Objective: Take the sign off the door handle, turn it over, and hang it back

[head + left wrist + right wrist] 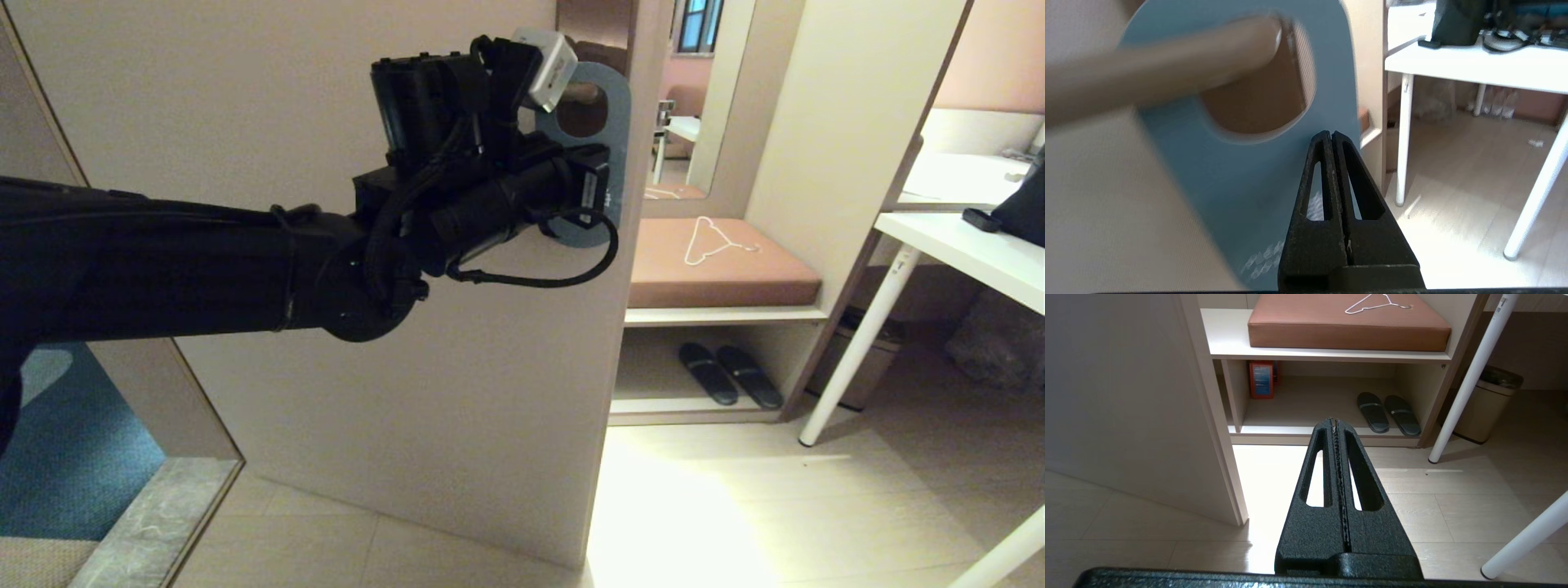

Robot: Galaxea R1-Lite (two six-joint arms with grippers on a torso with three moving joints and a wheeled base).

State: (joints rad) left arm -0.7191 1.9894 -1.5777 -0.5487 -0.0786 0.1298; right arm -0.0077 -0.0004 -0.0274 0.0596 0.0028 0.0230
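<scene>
At the door's edge, up around one o'clock from the middle of the head view, the sign (619, 131) hangs with its slate-blue face outward and the door handle (584, 91) running through its oval hole. The left gripper (1332, 136) is pressed up to the card's edge at about five o'clock from that hole, fingers pinched tight together; whether the thin card sits between them I cannot tell. So the job looks either barely begun or nearly finished, and I can't judge which, since only the blue side shows. The right gripper (1336, 424) is closed on nothing, parked low and pointing toward the slippers (1388, 413).

The sign is a flat, stiff card with rounded ends and a matte face. The handle is a slim, smooth, brownish metal bar. The door (326, 82) is plain, pale and faintly textured.
</scene>
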